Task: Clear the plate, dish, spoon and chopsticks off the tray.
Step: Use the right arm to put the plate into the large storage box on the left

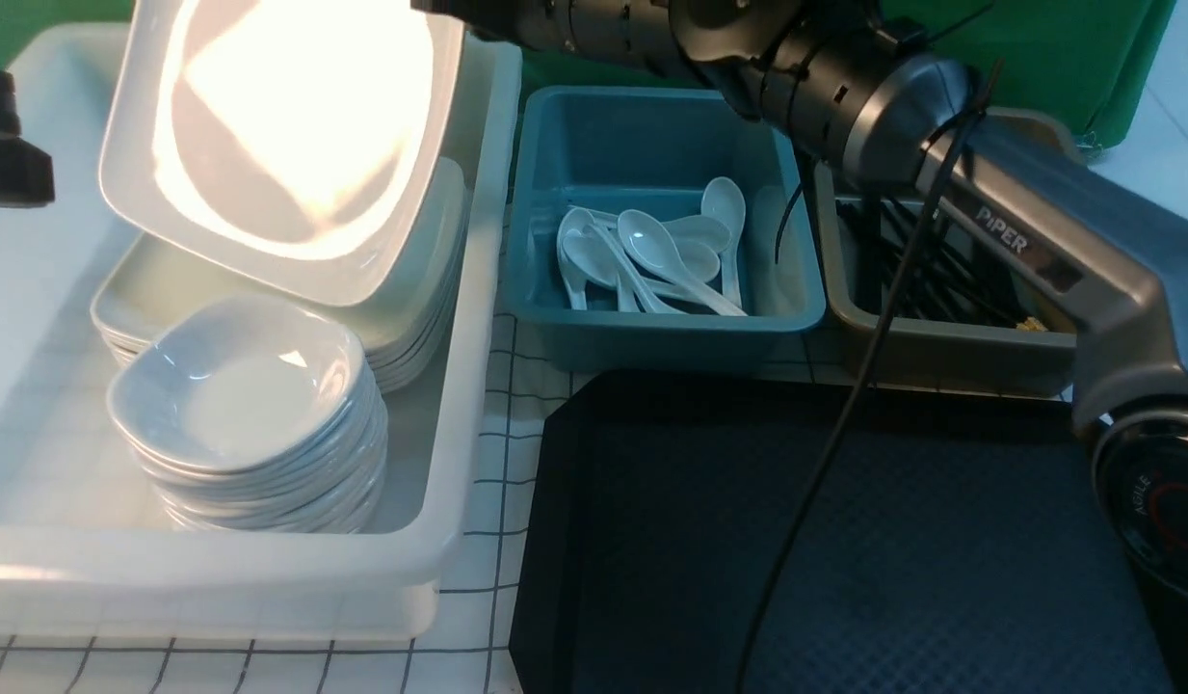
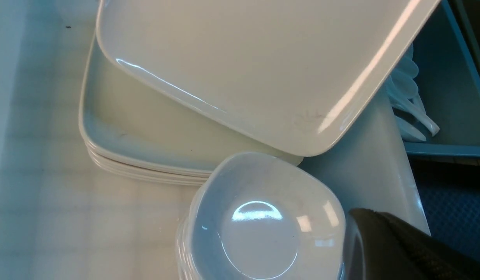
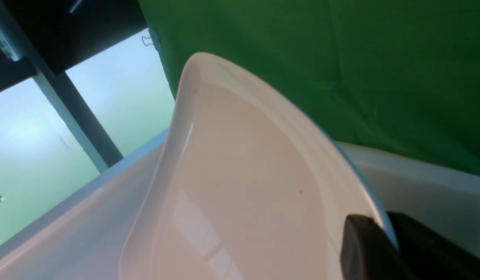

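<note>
My right gripper (image 3: 387,233) is shut on the rim of the large white plate (image 3: 240,186). It holds the plate (image 1: 285,125) tilted in the air above a stack of like plates (image 1: 420,289) in the white tub. In front of that stack is a pile of small white dishes (image 1: 247,405). Of my left gripper only the two dark fingers show, shut together, beside the top dish (image 2: 263,225). The black tray (image 1: 844,540) is bare where it shows. Several white spoons (image 1: 651,251) lie in the blue tub, and black chopsticks (image 1: 940,270) lie in the grey-brown tub.
The white tub (image 1: 459,386) stands at the left, the blue tub (image 1: 651,328) behind the tray, and the grey-brown tub (image 1: 940,352) to its right. My right arm (image 1: 1017,222) crosses above both small tubs. A green cloth hangs at the back.
</note>
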You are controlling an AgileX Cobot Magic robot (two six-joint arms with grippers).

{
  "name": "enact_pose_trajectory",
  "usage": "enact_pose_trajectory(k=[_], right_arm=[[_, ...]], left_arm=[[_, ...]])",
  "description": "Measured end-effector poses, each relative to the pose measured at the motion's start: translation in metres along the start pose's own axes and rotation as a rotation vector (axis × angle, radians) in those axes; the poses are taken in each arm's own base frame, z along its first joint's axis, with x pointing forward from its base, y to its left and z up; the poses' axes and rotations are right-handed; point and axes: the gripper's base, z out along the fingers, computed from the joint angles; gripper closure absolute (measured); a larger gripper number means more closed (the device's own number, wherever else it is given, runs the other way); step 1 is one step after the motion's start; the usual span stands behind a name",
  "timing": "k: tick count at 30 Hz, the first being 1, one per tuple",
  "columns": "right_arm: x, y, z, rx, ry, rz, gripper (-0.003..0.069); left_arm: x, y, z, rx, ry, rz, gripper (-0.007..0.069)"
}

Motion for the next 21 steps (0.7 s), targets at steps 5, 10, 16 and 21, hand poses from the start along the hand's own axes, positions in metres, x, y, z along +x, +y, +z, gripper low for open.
enact_pose_trajectory(k=[5, 10, 16, 21], right_arm=[[0.011, -0.003, 0.006, 0.002, 0.029, -0.009, 0.0614], [0.021, -0.007, 0.010, 0.010, 0.053, -0.035, 0.0590], [0.017, -0.007, 0.011, 0.027, 0.024, -0.046, 0.0433], [0.017, -0.007, 0.011, 0.031, 0.023, -0.069, 0.0370]], left_arm=[[0.000, 0.000, 0.000, 0.000, 0.001, 0.006, 0.0625], [0.000, 0.000, 0.000, 0.000, 0.001, 0.012, 0.0625], [0.000, 0.000, 0.000, 0.001, 0.002, 0.015, 0.0625], [0.001, 0.000, 0.000, 0.003, 0.009, 0.015, 0.0625]])
